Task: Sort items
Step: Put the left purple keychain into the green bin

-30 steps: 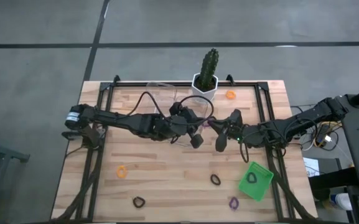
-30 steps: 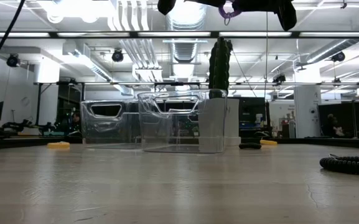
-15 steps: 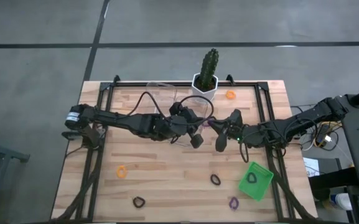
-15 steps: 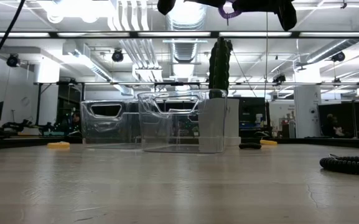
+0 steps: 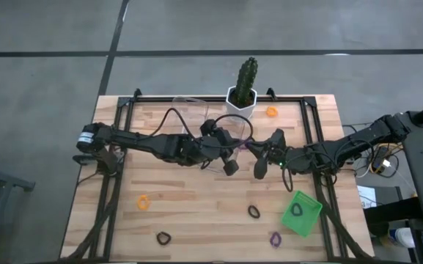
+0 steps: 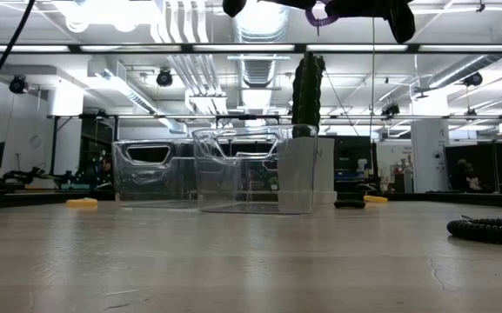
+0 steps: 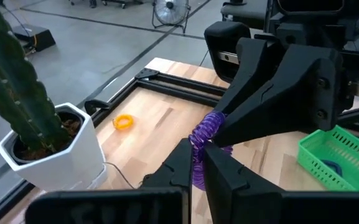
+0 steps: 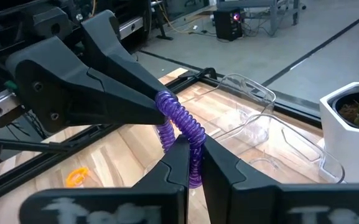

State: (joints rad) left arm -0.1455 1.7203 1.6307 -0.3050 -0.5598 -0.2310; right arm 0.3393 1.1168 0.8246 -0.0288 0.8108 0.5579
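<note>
While no writing is readable, left tool (image 7: 195, 163) and right tool (image 8: 188, 158) both pinch one purple loop (image 7: 205, 134).

Grey concrete floor (image 5: 42, 44) with dark seams, open ceiling of ducts (image 6: 259, 61) and bright lights (image 6: 103, 10).

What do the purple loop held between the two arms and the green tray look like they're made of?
The purple loop, pinched by both the left gripper and right gripper, looks like coiled, slightly glossy plastic: its spiral ridges show. The green tray looks like moulded plastic mesh, going by its gridded walls. Neither is certain from looks alone.
</note>
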